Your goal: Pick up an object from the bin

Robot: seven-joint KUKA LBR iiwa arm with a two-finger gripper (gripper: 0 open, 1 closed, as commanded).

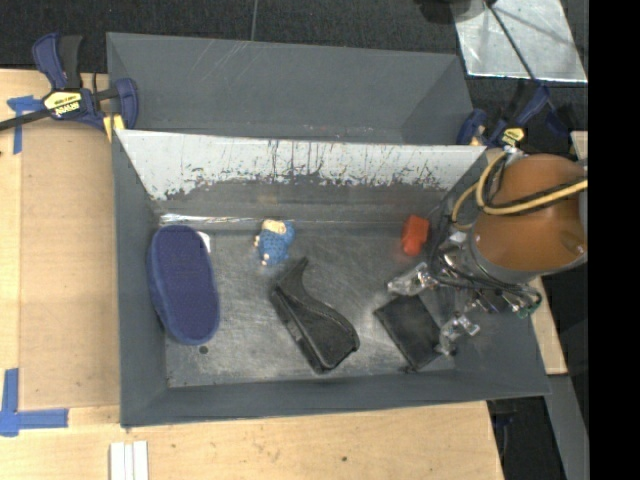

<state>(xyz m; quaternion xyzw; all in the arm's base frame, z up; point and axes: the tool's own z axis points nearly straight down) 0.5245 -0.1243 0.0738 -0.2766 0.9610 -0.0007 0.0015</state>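
My gripper (428, 311) is low at the bin's right side, open, with one metal fingertip (403, 285) toward the back and the other toward the front. A flat black rectangular block (403, 330) lies on the floor right under it, its right end partly covered by the fingers. Whether the fingers touch the block I cannot tell. A small red-orange piece (415, 234) sits just behind the gripper near the back wall. A black curved, wedge-shaped thing (315, 320) lies to the left of the block.
A large dark blue oval thing (184, 282) lies along the left wall. A small blue and yellow toy (272, 240) sits near the back wall at the middle. The arm's orange cover and cables hang over the right rim.
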